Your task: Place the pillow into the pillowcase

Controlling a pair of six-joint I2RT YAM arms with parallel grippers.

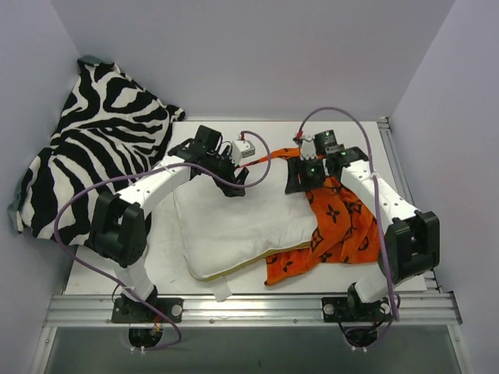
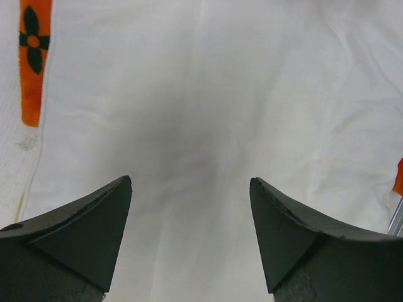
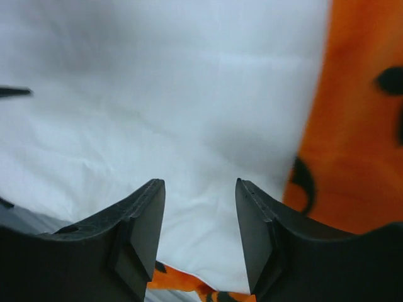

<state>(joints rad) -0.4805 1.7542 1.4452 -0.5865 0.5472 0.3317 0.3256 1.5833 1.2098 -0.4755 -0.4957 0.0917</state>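
The white pillow (image 1: 242, 226) with yellow piping lies in the middle of the table, its right part lying on the orange pillowcase (image 1: 339, 230). The pillowcase spreads to the right and a strip runs behind the pillow's far edge. My left gripper (image 1: 234, 178) is open over the pillow's far left part; its wrist view shows white pillow cloth (image 2: 208, 113) between the jaws and an orange strip (image 2: 34, 56) at the left. My right gripper (image 1: 302, 183) is open at the pillow's far right corner, over white cloth (image 3: 176, 113) with orange pillowcase (image 3: 359, 126) beside it.
A zebra-striped cloth (image 1: 93, 148) lies heaped at the far left, over the table's left edge. Purple cables loop over both arms. A metal rail (image 1: 257, 308) runs along the near edge. Walls close in on the left, back and right.
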